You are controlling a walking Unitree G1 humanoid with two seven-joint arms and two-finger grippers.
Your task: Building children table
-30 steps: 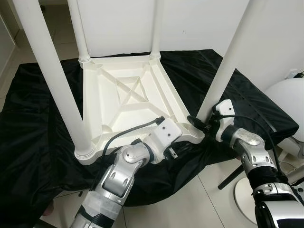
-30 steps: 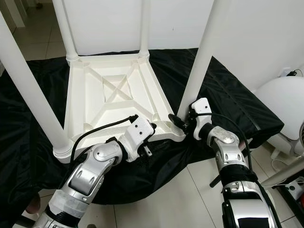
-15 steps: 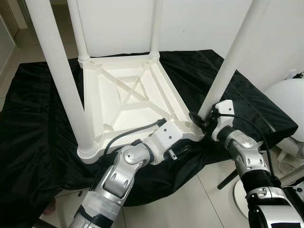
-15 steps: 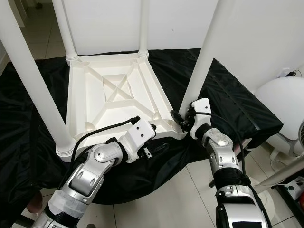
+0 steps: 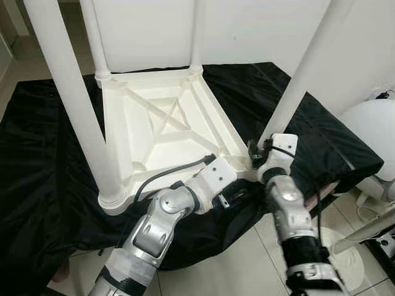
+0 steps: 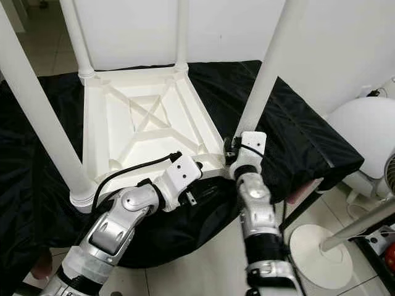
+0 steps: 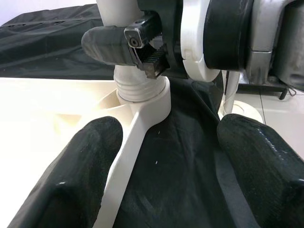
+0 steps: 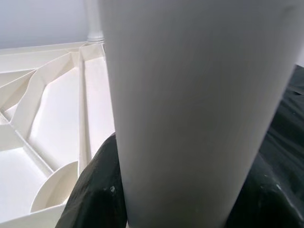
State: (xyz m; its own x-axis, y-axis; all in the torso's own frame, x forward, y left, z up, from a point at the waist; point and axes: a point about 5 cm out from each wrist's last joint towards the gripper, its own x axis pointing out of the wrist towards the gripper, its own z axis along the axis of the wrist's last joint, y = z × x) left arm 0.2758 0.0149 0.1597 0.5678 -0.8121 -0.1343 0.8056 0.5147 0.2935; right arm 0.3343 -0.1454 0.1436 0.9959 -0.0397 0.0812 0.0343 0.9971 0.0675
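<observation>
The white children's table (image 5: 166,129) lies upside down on a black cloth, its four legs pointing up. My right gripper (image 5: 254,157) is at the base of the near-right leg (image 5: 302,74), shut on it. In the right wrist view the leg (image 8: 190,95) stands between the black fingers (image 8: 99,190). My left gripper (image 5: 231,197) is open, low at the same near-right corner. In the left wrist view its fingers (image 7: 80,180) straddle the table's rim below the leg socket (image 7: 140,88), and the right gripper's toothed pad (image 7: 147,61) presses on the leg.
The black cloth (image 5: 49,154) covers a raised surface under the table and hangs over a low edge at the front. A white rounded object (image 5: 370,129) and a stand with a round white base (image 6: 315,246) are on the right. A white wall is behind.
My right arm has swung in from the right and now reaches almost straight forward, its gripper still at the leg's base. The left gripper stays at the corner.
</observation>
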